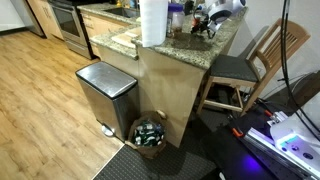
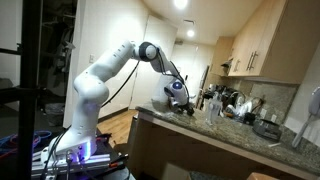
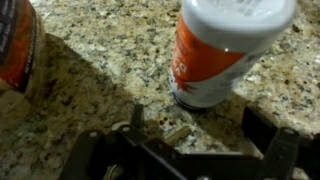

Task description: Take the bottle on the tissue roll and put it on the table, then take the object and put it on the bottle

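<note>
Your pincer (image 3: 195, 132) is spread wide with nothing between its fingers. In the wrist view the two dark fingers (image 3: 283, 150) sit low in the picture, well apart from each other. The bottle (image 3: 225, 50) stands on the speckled worktop (image 3: 100, 80) just beyond the fingertips, apart from them. It has a white cap and an orange label, and from this angle it looks tilted, its base on the granite close to the pincer. A second, darker container (image 3: 14, 45) shows at the left border of that view, also on the worktop and well clear of the bottle. In an exterior view the tissue roll (image 1: 153, 22) stands upright near the worktop edge above the steel pedal bin (image 1: 105, 90), its top cut off by the picture. Your pincer (image 1: 205, 27) is low over the worktop further along that edge, toward the corner by the wooden chair (image 1: 252, 60), with a small container (image 1: 176, 17) between it and the roll. In an exterior view the arm (image 2: 110, 65) reaches in over the worktop's (image 2: 230, 140) near corner, the pincer (image 2: 181, 103) just above the surface.
</note>
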Controlling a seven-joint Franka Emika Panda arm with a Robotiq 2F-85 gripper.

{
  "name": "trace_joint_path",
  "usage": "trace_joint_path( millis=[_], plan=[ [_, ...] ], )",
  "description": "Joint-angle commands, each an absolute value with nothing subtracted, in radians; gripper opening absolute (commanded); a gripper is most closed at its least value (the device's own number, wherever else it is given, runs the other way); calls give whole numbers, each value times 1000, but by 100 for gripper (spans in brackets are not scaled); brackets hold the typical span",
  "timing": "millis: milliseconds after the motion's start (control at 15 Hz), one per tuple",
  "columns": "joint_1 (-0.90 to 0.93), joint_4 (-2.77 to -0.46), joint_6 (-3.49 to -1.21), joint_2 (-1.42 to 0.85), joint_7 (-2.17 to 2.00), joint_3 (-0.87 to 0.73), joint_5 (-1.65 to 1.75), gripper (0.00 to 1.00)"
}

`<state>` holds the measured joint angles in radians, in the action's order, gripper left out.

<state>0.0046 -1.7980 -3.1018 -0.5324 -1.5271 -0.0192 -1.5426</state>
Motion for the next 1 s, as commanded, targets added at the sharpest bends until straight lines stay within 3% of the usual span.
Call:
trace_joint_path(
  millis=[0, 467, 933],
  plan=[
    [38, -1930, -3033, -499, -1800, -63, -1363, 100],
    [112, -1907, -2828, -479, -2206, -209, -1039, 100],
    [491, -1941, -2932, -571, -2676, -658, -652, 100]
  ],
)
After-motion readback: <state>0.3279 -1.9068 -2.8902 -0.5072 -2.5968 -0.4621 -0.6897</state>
